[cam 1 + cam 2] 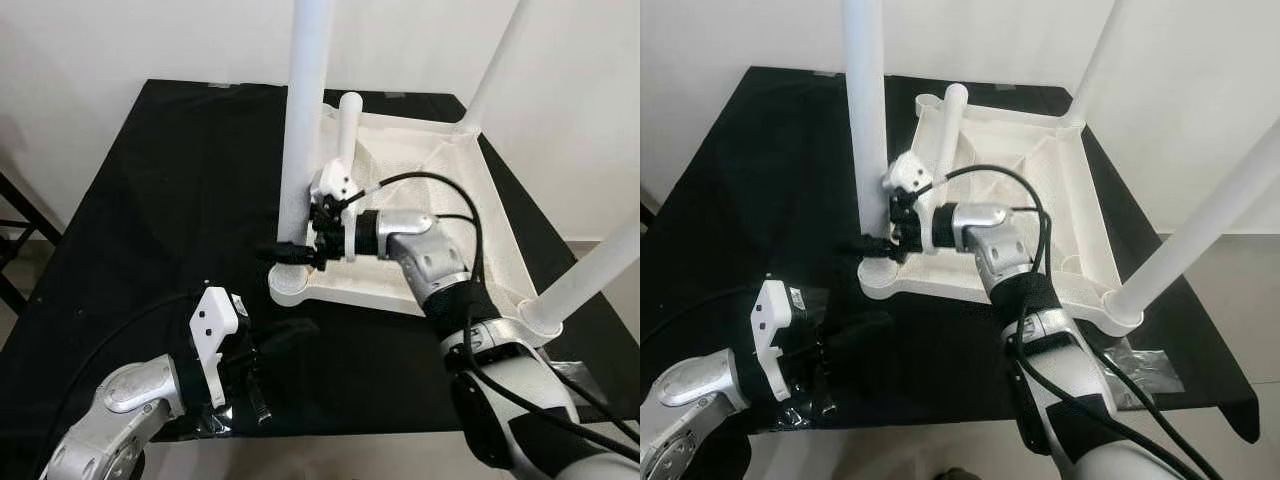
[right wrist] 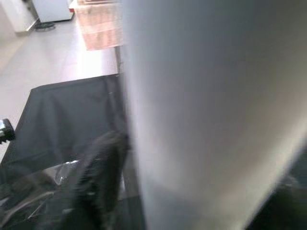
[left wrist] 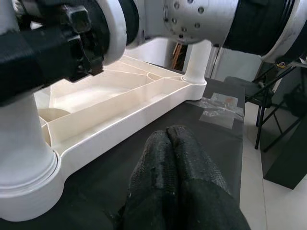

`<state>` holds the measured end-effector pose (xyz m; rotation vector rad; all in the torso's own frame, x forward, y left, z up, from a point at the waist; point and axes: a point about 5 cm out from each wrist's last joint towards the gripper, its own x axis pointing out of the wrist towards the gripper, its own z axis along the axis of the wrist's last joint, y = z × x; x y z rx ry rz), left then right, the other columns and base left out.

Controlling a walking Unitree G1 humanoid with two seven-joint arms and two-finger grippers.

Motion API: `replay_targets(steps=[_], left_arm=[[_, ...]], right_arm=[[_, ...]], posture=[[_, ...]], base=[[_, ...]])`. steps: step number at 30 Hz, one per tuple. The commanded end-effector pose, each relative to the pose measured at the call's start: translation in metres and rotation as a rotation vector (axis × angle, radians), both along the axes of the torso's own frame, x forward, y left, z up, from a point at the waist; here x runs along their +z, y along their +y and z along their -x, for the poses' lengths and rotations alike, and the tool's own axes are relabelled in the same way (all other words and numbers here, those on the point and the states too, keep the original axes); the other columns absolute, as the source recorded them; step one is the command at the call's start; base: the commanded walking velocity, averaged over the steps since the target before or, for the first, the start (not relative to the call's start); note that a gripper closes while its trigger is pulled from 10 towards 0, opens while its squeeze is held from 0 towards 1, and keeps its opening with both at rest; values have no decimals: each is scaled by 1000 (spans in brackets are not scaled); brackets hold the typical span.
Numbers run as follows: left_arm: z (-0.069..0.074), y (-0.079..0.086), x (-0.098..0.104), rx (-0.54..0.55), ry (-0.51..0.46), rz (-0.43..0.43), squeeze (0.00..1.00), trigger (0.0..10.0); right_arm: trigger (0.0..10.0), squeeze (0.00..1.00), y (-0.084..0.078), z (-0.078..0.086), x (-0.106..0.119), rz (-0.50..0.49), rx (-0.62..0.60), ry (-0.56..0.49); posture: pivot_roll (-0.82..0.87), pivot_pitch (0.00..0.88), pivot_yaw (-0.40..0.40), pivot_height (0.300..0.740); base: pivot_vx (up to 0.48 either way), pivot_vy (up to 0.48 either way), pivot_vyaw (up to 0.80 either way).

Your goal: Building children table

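1. The white tabletop lies upside down at centre frame on the black cloth; three legs stand, and a loose leg lies inside it.
2. The right gripper clamps the near-left leg low down; a sideways pull could unseat it.
3. The left gripper, fingers together, hovers lower left above the cloth.

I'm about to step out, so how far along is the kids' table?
Three legs stand in the upturned tabletop. The right gripper is at the near-left leg, seemingly seating it. The fourth leg lies loose. The left gripper hovers shut nearby.
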<state>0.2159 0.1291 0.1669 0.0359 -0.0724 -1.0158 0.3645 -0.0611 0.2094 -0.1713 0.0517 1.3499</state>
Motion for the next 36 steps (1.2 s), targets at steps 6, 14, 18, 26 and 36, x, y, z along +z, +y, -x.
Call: replay_targets(steps=[6, 14, 18, 26, 36], left_arm=[[3, -2, -2, -12, 11, -7, 0, 10000], [3, 0, -2, -10, 10, -9, 0, 10000], [4, 2, -2, -10, 12, -15, 0, 10000], [3, 3, -2, -16, 19, -21, 0, 10000], [2, 3, -3, -6, 14, -21, 0, 10000]], right_arm=[[0, 0, -10, -2, 1, -30, 5, -10], [0, 0, -30, -3, -20, -18, -330, -27], [0, 0, -34, 26, -52, 26, -797, -29], [0, 0, -34, 43, -53, 18, -875, -49], [10000, 0, -38, 43, -41, 41, -911, -39]], posture=[[44, 99, -127, 740], [36, 104, -125, 740], [42, 116, -116, 740], [29, 108, -111, 740], [30, 95, -117, 740]], base=[[0, 0, 0], [0, 0, 0], [0, 0, 0], [0, 0, 0], [0, 0, 0]])
